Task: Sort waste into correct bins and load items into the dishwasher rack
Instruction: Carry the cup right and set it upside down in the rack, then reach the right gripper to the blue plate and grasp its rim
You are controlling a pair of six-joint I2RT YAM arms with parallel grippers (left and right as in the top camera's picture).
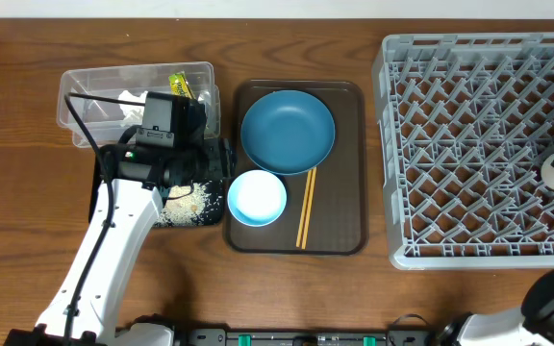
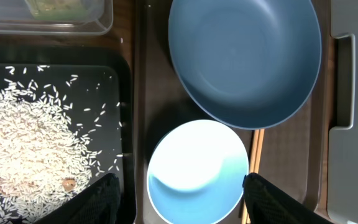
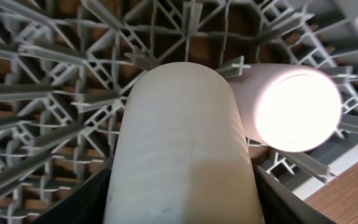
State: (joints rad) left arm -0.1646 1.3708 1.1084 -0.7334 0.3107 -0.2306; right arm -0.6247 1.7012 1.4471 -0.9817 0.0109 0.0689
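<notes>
My left gripper is open and empty, high above the light blue bowl, which sits on the brown tray beside the dark blue plate and the chopsticks. Rice lies heaped in the black tray. The tissue and the yellow-green wrapper lie in the clear tub. My right gripper is shut on the white cup over the grey rack, next to the pinkish cup lying in the rack.
The brown serving tray sits between the black tray and the rack. The left arm reaches over the black tray from the front. The rack's side wall shows to the right of the brown tray.
</notes>
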